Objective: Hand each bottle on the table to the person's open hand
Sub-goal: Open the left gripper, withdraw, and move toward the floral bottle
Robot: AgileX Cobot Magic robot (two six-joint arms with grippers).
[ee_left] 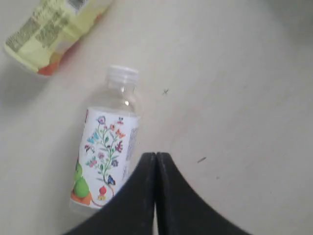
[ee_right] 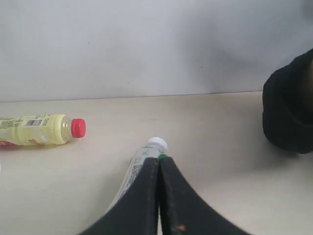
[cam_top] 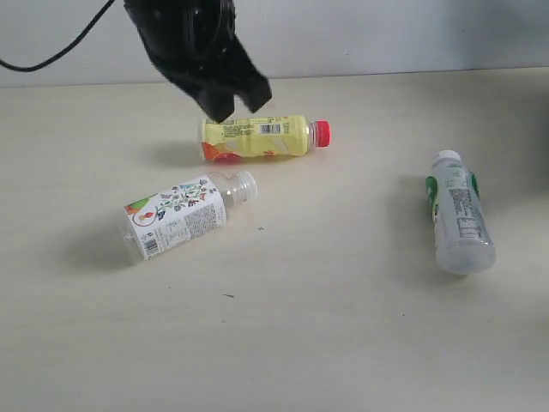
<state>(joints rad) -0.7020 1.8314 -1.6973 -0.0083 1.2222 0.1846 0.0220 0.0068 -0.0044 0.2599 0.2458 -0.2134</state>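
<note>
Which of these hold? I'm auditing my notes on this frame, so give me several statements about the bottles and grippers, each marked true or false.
1. The yellow bottle lies on its side on the table. True.
2. The floral-label bottle stands upright. False: it lies on its side.
3. The left gripper is shut and holds nothing. True.
4. The green-label bottle has a red cap. False: its cap is white.
5. The right gripper clamps the yellow bottle. False: it is shut on nothing.
</note>
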